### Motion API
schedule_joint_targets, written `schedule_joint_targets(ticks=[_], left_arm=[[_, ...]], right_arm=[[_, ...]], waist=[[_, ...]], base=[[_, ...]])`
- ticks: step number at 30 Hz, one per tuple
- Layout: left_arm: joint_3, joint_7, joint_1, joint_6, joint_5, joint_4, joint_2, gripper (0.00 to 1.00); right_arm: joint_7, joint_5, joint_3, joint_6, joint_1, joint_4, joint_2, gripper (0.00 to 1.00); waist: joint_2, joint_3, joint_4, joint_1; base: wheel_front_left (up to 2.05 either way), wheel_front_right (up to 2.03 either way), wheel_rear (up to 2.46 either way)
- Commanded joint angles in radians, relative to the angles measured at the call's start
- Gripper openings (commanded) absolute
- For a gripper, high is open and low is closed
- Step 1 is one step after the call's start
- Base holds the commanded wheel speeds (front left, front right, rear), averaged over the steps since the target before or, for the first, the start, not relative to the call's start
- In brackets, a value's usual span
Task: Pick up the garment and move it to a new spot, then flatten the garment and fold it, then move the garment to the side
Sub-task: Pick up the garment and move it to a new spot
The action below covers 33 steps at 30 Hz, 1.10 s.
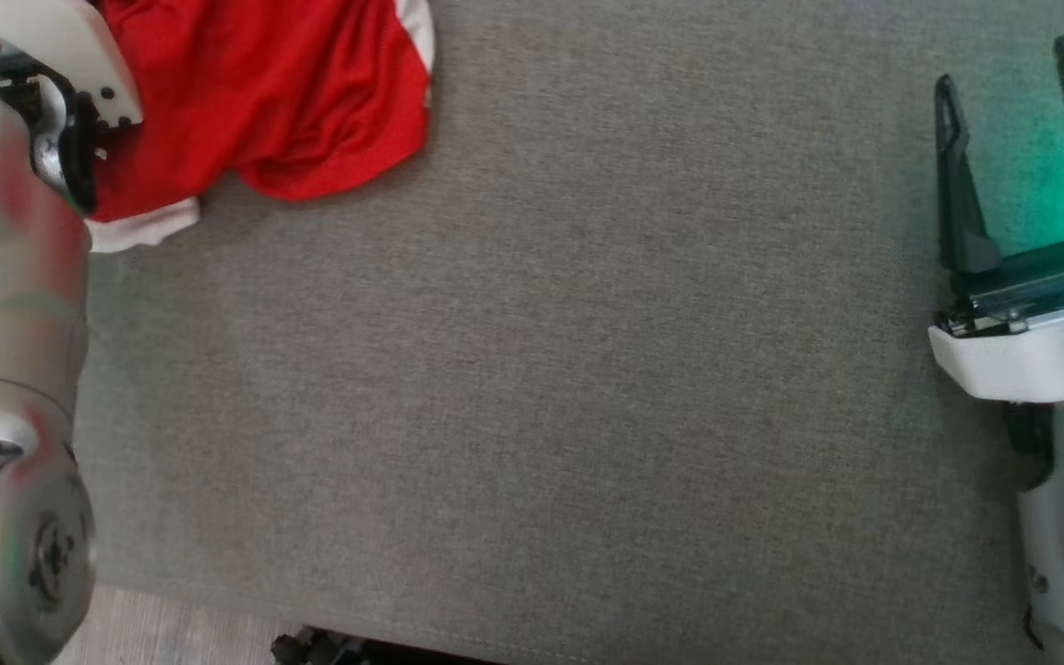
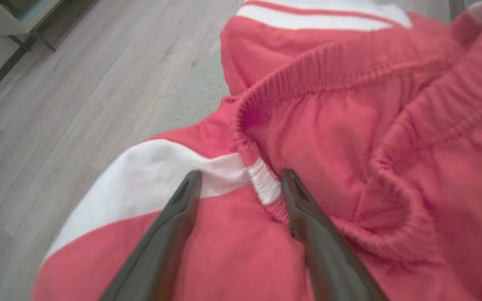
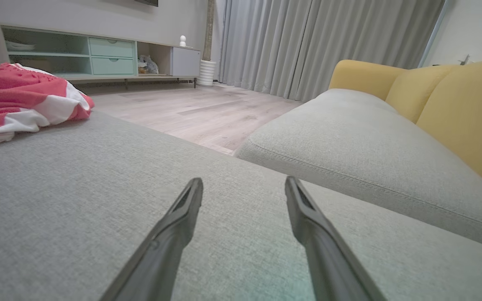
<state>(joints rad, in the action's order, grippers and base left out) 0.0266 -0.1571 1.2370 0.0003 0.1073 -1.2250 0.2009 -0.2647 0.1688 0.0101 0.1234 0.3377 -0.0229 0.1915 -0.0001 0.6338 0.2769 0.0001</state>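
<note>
The garment (image 1: pixel 292 102), red shorts with white stripes, lies bunched at the upper left of the head view. It sits on the grey upholstered surface (image 1: pixel 587 369), close to that surface's edge. In the left wrist view the wooden floor (image 2: pixel 57 104) shows just beyond it on the left.

My left jaws are released and spread wide. Their dark fingertips (image 2: pixel 191 188) stand astride the spot where the white stripe (image 2: pixel 149 175) meets the gathered elastic waistband (image 2: pixel 329 71). I cannot tell whether the tips already touch the cloth.

I judge the step in hand to be the first pick-up. To do it well I would sink a little further, so the pinch takes the thick waistband itself and not a loose top layer that could slip out. Then I would clench squarely across that seam. The lift should go straight up until the hanging cloth clears the surface, and only then toward the bare middle of the head view. Dragging it sideways this near the edge could tip the bundle onto the floor.

My right jaws are released too, fingers (image 1: pixel 957 185) parted over bare grey fabric at the right edge of the head view, well apart from the garment. I think they are best held there, clear of the carry, ready for the flattening.
</note>
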Motion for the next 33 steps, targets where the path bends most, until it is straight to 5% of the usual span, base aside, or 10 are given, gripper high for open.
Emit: schedule_joint_targets(ticks=[1,2,3,4,11,20,33], left_arm=[[0.010,-0.002,0.026,0.001,0.005,0.005,0.069,1.00],[0.008,-0.001,0.028,-0.008,0.007,-0.003,0.071,1.00],[0.004,0.000,0.032,-0.018,0.007,-0.009,0.074,0.58],[0.001,0.003,0.036,-0.033,0.009,-0.014,0.074,0.00],[-0.056,0.144,0.101,-0.052,-0.032,0.008,0.093,0.00],[-0.175,0.257,0.205,-0.095,-0.119,0.057,0.124,0.00],[-0.416,0.230,0.286,-0.130,-0.116,0.203,0.033,0.00]], right_arm=[[0.003,0.005,0.007,0.007,-0.030,-0.008,-0.005,1.00],[0.003,0.005,0.004,0.007,-0.029,-0.009,-0.005,1.00],[0.003,0.004,0.000,0.007,-0.026,-0.008,-0.005,1.00],[0.003,0.003,-0.003,0.007,-0.022,-0.007,-0.007,1.00],[0.003,0.000,0.001,0.007,-0.002,0.012,-0.029,1.00],[0.003,-0.031,0.006,0.007,-0.007,0.049,-0.092,1.00],[0.003,-0.134,0.008,0.007,-0.083,0.066,-0.140,1.00]], waist=[[0.0001,0.018,-0.013,-0.0001],[0.0001,0.021,-0.013,-0.0001],[0.0001,0.024,-0.012,-0.0001],[0.0001,0.026,-0.011,-0.0001],[0.0001,0.001,-0.004,-0.0001],[0.0001,-0.172,-0.053,-0.0001],[0.0001,-0.429,-0.256,-0.0001]], base=[[0.00,0.00,0.00],[0.00,0.00,0.00],[0.00,0.00,0.00],[0.00,0.00,0.00],[0.00,0.00,0.00],[0.00,0.00,0.00],[0.00,0.00,0.00]])
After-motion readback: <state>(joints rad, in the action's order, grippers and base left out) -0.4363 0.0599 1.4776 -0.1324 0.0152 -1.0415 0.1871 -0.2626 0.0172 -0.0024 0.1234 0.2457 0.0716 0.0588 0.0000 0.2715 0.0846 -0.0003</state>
